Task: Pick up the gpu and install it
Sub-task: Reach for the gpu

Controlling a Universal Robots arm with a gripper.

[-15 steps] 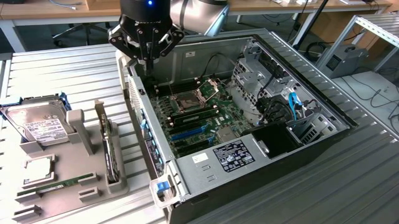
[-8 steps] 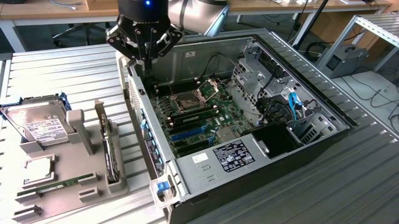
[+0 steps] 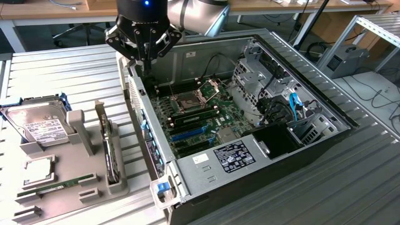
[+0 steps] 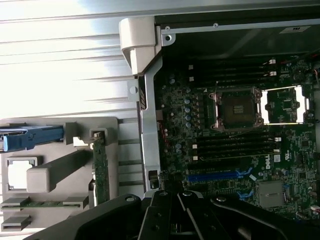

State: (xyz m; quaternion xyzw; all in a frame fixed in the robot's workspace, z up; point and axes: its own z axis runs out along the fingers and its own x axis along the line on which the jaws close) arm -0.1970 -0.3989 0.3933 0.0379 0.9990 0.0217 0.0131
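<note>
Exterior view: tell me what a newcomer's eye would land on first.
The open grey metal computer case with its green motherboard laid bare dominates the middle. Above its edge on the exterior view's left hang the arm's black fingers, shut and empty. Further to that side, the flat green gpu card stands on edge in a grey plastic holder.

Your robot's arm (image 3: 196, 14) had a rounded silver-grey shell above a black wrist section, where a small blue light (image 3: 145, 3) glowed. Your gripper (image 3: 146, 58) was matte black, built of angular linked bars with round pivot pins (image 4: 131, 199) at the joints.
</note>
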